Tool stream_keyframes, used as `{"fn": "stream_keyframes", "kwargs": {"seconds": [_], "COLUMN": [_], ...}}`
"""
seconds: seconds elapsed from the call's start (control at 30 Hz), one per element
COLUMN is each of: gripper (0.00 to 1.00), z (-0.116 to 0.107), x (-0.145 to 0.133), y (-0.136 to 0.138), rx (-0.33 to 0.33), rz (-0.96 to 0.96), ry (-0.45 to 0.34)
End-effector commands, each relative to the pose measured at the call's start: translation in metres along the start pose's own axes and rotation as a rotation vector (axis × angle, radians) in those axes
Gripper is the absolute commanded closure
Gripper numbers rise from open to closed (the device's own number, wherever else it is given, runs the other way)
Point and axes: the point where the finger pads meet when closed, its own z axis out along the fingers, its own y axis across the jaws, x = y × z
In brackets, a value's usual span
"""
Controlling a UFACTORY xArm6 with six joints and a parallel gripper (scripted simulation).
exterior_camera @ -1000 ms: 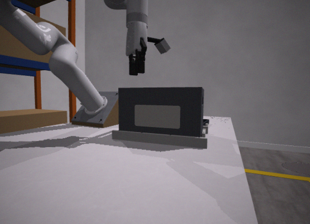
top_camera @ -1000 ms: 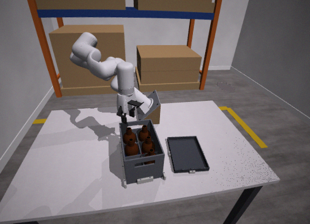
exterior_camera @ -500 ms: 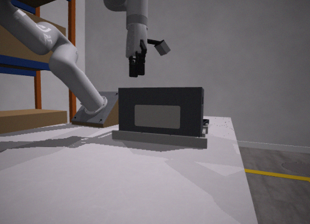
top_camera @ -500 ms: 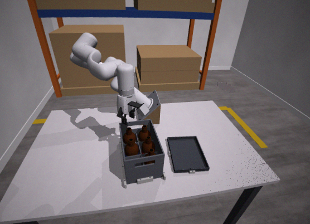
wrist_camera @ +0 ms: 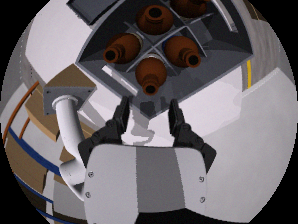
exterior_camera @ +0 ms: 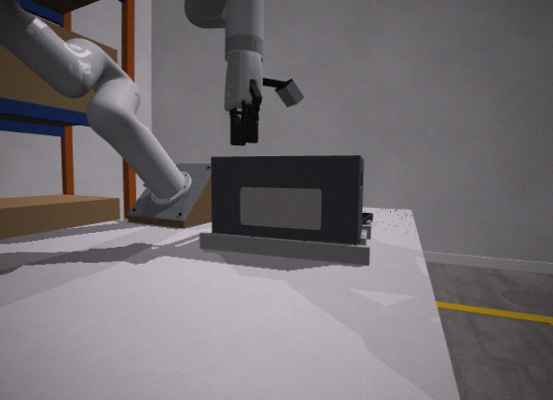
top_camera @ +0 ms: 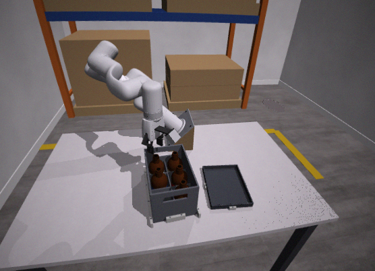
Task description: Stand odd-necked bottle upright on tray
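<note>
Inside the crate (top_camera: 173, 205) (exterior_camera: 285, 170) (wrist_camera: 205, 80), bottles (top_camera: 159, 179) (wrist_camera: 155, 20) show from above (the exterior view hides them); the parted gripper (top_camera: 150, 147) (exterior_camera: 244, 142) (wrist_camera: 149, 105) holds nothing.

Five brown bottles upright in grey divided crate (top_camera: 174, 205) (exterior_camera: 285, 170) (wrist_camera: 200, 95), dark shallow tray (top_camera: 226, 186) beside it

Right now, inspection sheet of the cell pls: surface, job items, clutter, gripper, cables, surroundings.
Surface: pale table, black specks at one corner
Crate: upright, five brown bottles inside; odd neck cannot be told
Tray: flat beside the crate, no bottle on it
Clutter: nothing seen
Gripper: open, above the crate's end, nothing between the fingers
Cables: nothing seen
Surroundings: rack with cartons behind the table, yellow floor lines
</note>
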Motion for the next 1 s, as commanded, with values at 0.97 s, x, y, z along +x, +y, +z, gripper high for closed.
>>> {"fn": "stream_keyframes", "kwargs": {"seconds": [0.97], "gripper": [0.35], "z": [0.020], "x": [0.000], "y": [0.001], "rx": [-0.001], "rz": [0.001], "ry": [0.002]}}
